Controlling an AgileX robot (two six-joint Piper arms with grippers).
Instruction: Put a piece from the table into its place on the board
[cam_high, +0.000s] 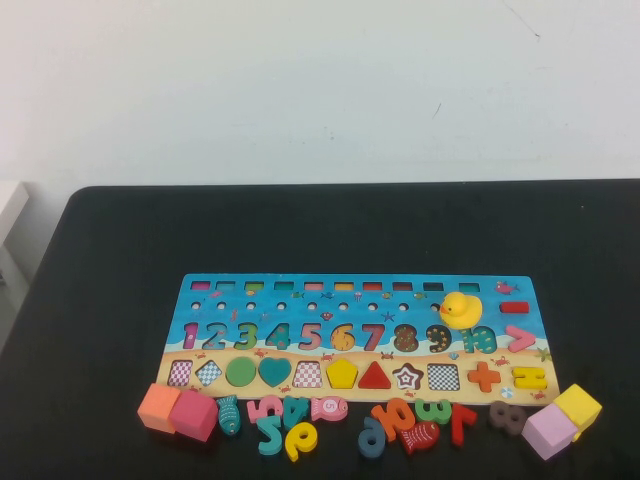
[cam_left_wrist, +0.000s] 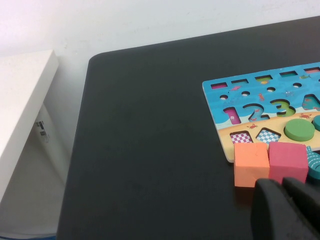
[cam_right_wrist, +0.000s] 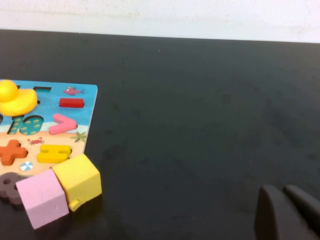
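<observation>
The board (cam_high: 215, 295) lies on the black table, blue above and sandy below. The piece, a flat yellow pentagon (cam_high: 342, 373), lies in the sandy strip's shape row, between a checkered square and a red triangle. Its place is covered by it and does not show. Neither arm appears in the high view. In the left wrist view my left gripper (cam_left_wrist: 283, 186) is shut on nothing, just in front of the orange cube (cam_left_wrist: 251, 162) and pink cube (cam_left_wrist: 289, 160) by the board's left front corner. In the right wrist view my right gripper (cam_right_wrist: 284, 192) is shut, empty, over bare table right of the board.
Loose number pieces (cam_high: 300, 425) and fish pieces line the table's front edge below the board. A yellow cube (cam_high: 578, 405) and a lilac cube (cam_high: 549, 432) sit at the front right. A rubber duck (cam_high: 460, 309) stands on the board. A white shelf (cam_left_wrist: 20, 100) adjoins the table's left side.
</observation>
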